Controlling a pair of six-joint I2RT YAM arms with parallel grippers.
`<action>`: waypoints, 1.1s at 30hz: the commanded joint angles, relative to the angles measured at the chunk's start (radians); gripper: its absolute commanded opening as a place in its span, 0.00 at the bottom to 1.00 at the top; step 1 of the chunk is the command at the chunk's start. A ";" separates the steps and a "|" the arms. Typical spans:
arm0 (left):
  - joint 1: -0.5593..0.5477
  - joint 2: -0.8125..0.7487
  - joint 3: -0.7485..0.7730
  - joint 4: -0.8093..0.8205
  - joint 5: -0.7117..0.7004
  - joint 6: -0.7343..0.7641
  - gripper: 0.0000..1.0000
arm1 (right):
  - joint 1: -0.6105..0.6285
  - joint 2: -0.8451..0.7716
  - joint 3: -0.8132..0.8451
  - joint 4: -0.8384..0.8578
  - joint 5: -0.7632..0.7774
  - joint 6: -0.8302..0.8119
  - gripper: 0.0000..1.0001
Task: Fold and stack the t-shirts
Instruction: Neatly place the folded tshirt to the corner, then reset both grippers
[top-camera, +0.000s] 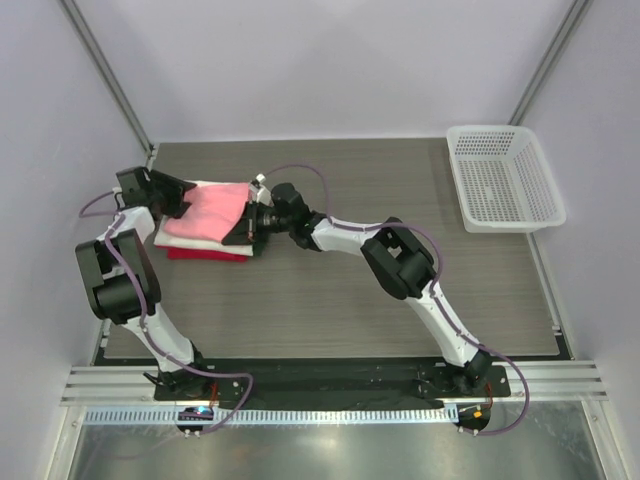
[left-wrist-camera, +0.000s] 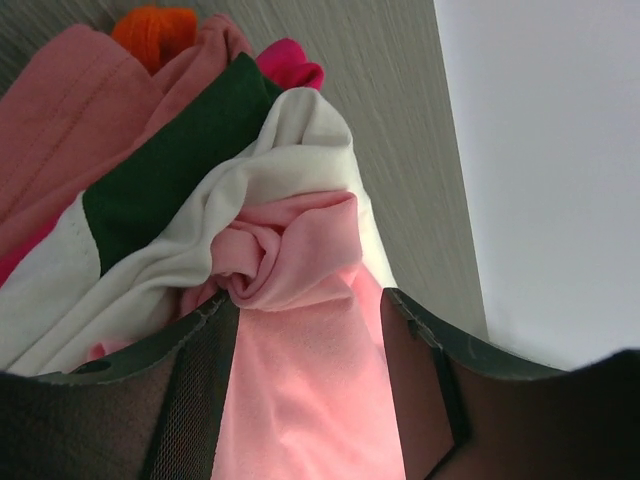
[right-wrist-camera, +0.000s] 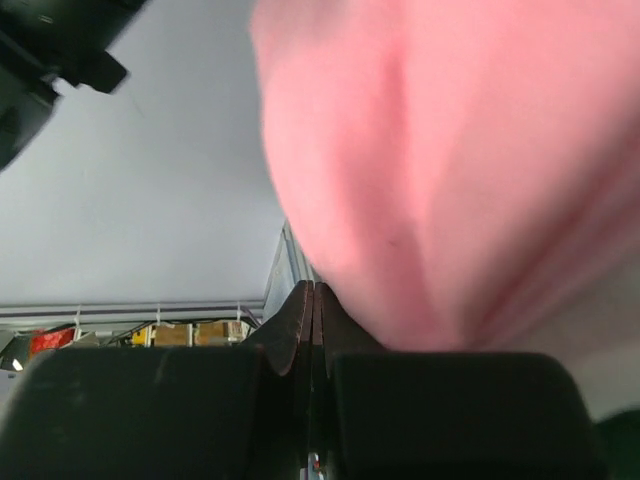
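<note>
Three t-shirts lie stacked at the table's back left: the red one (top-camera: 207, 256) at the bottom, the white one (top-camera: 196, 243) over it, the salmon-pink one (top-camera: 212, 208) rumpled on top. My left gripper (top-camera: 178, 197) is at the pink shirt's left edge. In the left wrist view it (left-wrist-camera: 310, 310) stands open, its fingers (left-wrist-camera: 195, 385) apart, with pink cloth (left-wrist-camera: 300, 390) lying between them and the white shirt (left-wrist-camera: 300, 140) bunched beyond. My right gripper (top-camera: 243, 228) is at the stack's right edge. It (right-wrist-camera: 313, 290) is shut, and the pink cloth (right-wrist-camera: 470, 150) lies against its left side.
A white mesh basket (top-camera: 505, 180) stands at the back right corner. A dark green patch (left-wrist-camera: 170, 170) shows on the white cloth, and something orange (left-wrist-camera: 155, 25) lies beyond the shirts. The left wall (left-wrist-camera: 560, 150) is close to my left gripper.
</note>
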 joint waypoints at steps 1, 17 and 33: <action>0.005 0.028 0.070 0.057 0.028 0.004 0.60 | -0.016 0.005 -0.039 0.046 -0.013 0.015 0.03; -0.044 -0.399 -0.002 -0.174 -0.195 0.177 0.65 | -0.062 -0.394 -0.427 -0.124 0.064 -0.261 0.22; -0.571 -0.691 -0.223 -0.197 -0.349 0.319 0.79 | -0.250 -1.287 -1.091 -0.461 0.777 -0.641 0.45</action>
